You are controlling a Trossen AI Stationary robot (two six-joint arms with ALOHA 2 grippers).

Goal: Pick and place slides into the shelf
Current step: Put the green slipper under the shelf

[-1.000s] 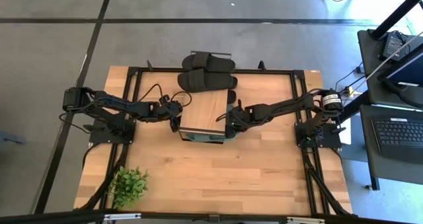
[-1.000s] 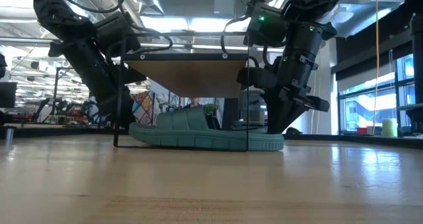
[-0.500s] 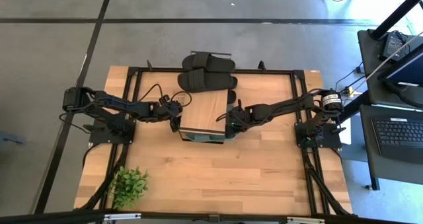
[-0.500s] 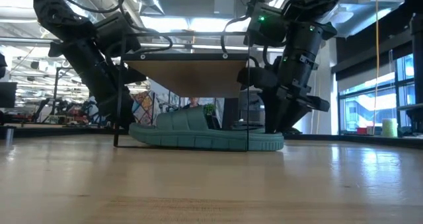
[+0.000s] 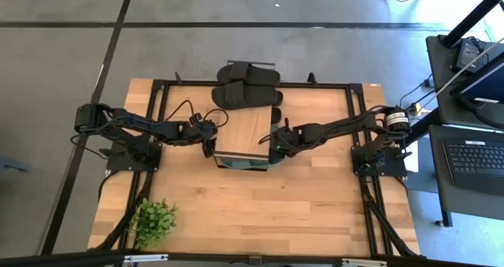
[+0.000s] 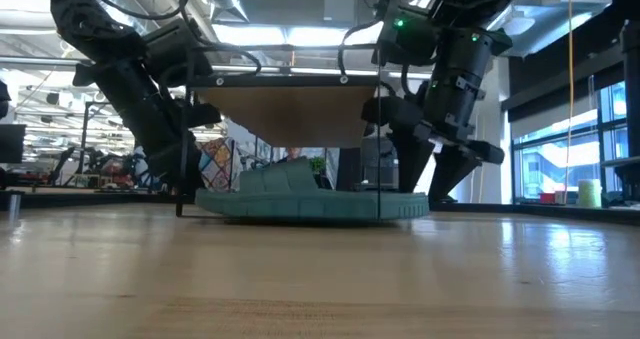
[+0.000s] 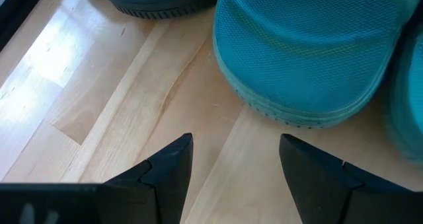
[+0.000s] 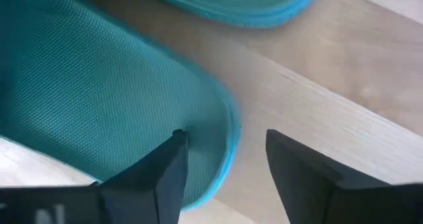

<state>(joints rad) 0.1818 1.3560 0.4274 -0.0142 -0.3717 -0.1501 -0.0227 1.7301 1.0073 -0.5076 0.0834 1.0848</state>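
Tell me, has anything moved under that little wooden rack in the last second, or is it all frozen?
A little. The right gripper has let go of the green slide, its fingers open and apart from it. The slide now lies flatter under the shelf. The left gripper, open beside the shelf's other side, and the black slides stayed where they were.

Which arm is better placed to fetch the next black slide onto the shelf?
Probably the left. Both grippers are open and empty beside the shelf, but the black slides lie toward its far side, only slightly closer to the left gripper than the right gripper.
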